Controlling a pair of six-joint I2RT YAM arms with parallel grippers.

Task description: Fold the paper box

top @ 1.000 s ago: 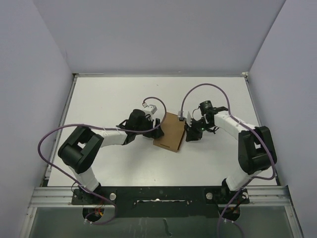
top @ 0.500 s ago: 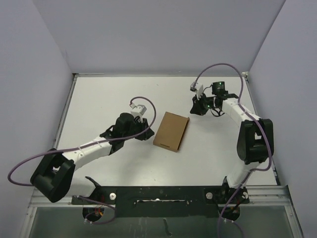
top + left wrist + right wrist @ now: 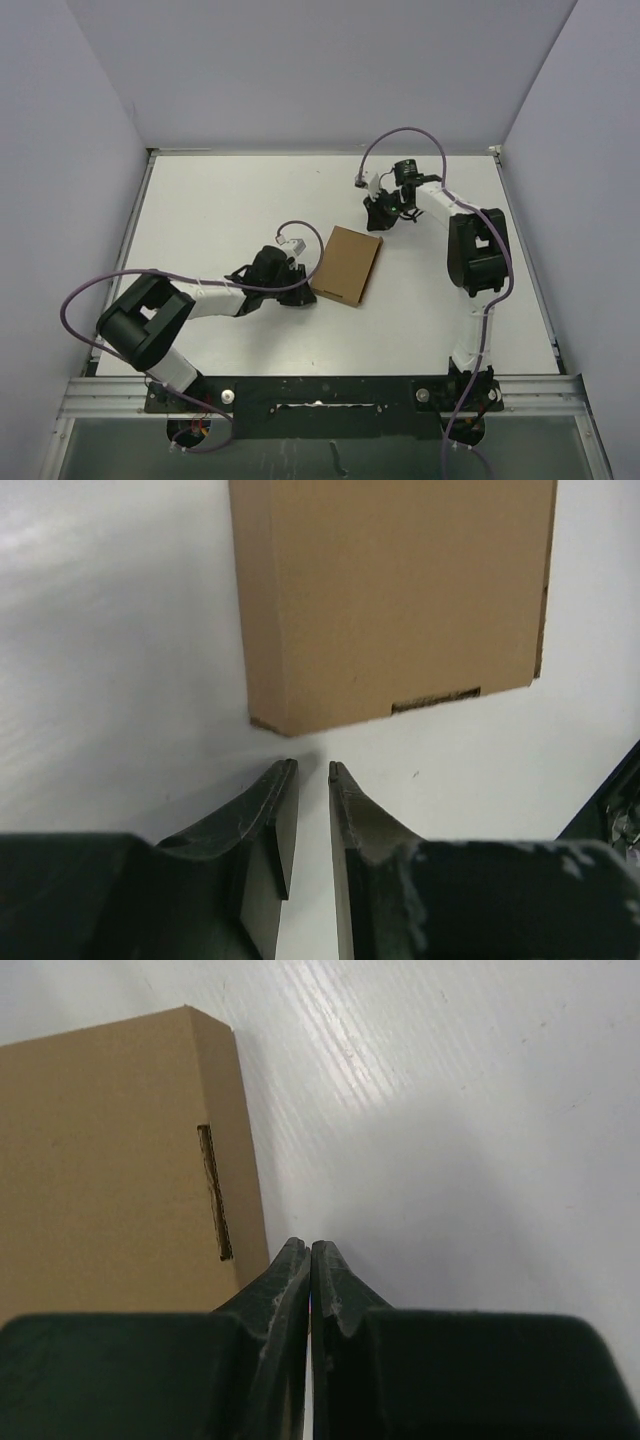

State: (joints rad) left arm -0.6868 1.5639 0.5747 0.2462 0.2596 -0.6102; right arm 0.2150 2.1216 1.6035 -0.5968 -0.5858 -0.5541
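Near the middle of the white counter (image 3: 220, 200) lies the box (image 3: 345, 264), folded flat and closed, its long sides running near to far with the far end tilted slightly right. Just off its near left corner sits the left tool (image 3: 301, 293), low over the counter. In the left wrist view its fingers (image 3: 275, 810) stand a narrow slit apart with nothing between them, the tips aimed at the box's corner but short of it. Off the far right corner is the right tool (image 3: 379, 217), pressed together and empty. Its tips are just beside the box's edge, close to a thin slot (image 3: 213, 1192) in the top face. Whether they touch the edge I cannot tell.
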